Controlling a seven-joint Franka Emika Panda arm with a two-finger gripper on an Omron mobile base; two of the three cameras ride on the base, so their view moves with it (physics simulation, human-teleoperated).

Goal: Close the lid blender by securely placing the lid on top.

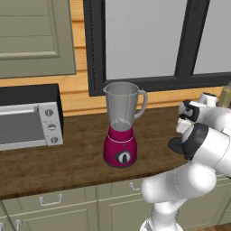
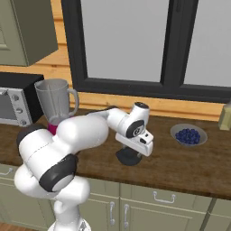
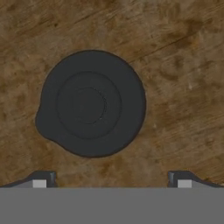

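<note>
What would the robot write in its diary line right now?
pincer: open, above flat round black lid | lid: lying on brown wooden counter | magenta-based clear-jar blender: uncovered

no text, label, brand, number or sign can be read anywhere.

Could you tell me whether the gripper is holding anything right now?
Nothing: the gripper hangs open above the lid, which lies flat on the counter.

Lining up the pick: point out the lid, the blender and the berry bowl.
lid (image 3: 91, 104): hand view, centre of its top.
blender (image 1: 120, 149): left base view, magenta base.
berry bowl (image 2: 175, 131): right base view, left rim.
</note>
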